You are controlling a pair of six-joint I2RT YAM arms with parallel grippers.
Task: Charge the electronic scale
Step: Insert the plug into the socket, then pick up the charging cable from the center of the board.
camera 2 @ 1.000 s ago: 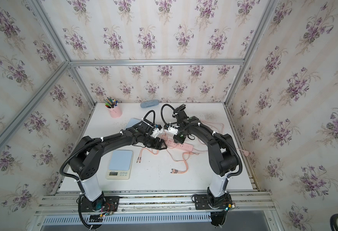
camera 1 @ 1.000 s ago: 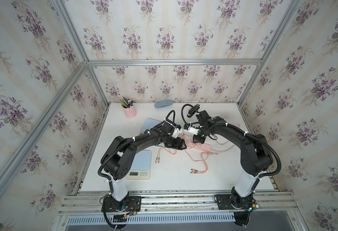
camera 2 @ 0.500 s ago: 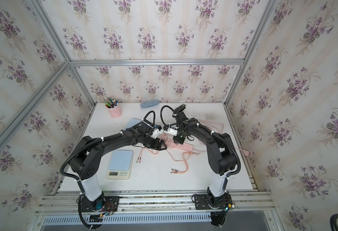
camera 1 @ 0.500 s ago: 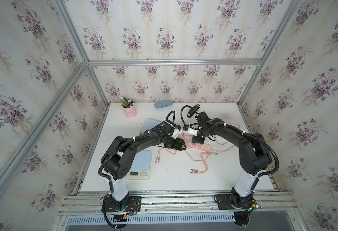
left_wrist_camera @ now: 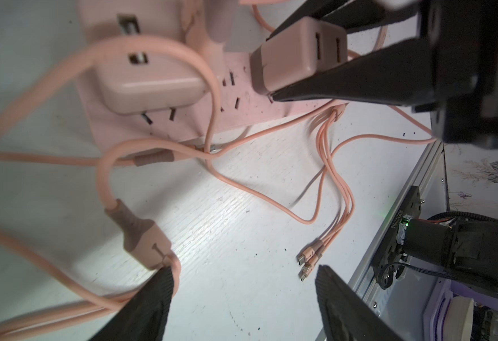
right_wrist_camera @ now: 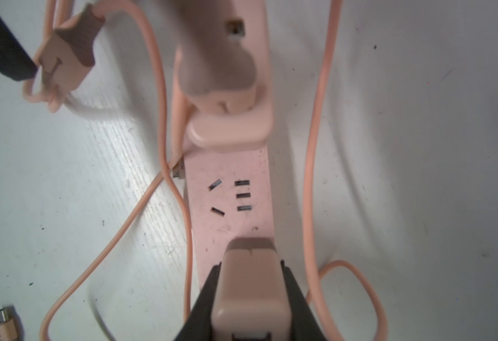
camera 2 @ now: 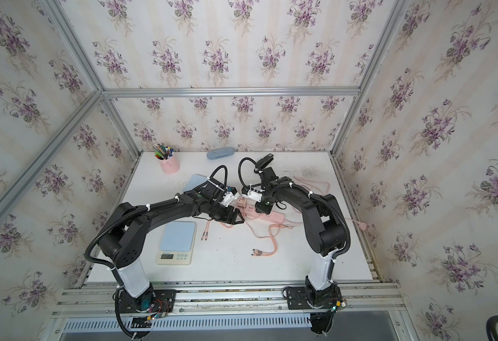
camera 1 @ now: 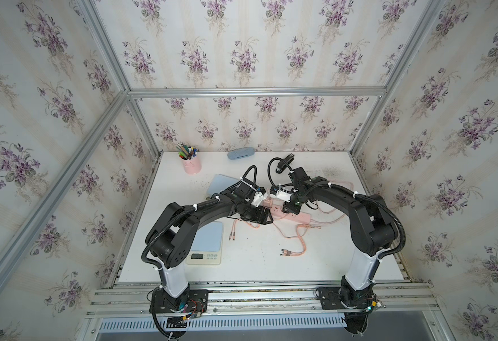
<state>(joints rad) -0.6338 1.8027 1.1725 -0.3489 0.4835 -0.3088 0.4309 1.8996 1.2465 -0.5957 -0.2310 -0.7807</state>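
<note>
Right end effector [right_wrist_camera: 250, 267] clamped on pink charger [right_wrist_camera: 249, 298], over power strip [right_wrist_camera: 233, 221]; left end effector [left_wrist_camera: 242, 273] open

Purple-flowered cream wallpaper [camera 1: 242, 59] surrounds a white table [camera 1: 271, 265]; the strip [right_wrist_camera: 230, 200], charger [right_wrist_camera: 249, 283] and cables [right_wrist_camera: 315, 133] are pink, the scale [camera 1: 209, 239] pale blue.

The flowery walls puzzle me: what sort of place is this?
Probably a robot test booth dressed as a home desk: floral wallpaper on an aluminium frame, two robot arms bolted to a rail, and props like a pen cup, kitchen scale and power strip.
</note>
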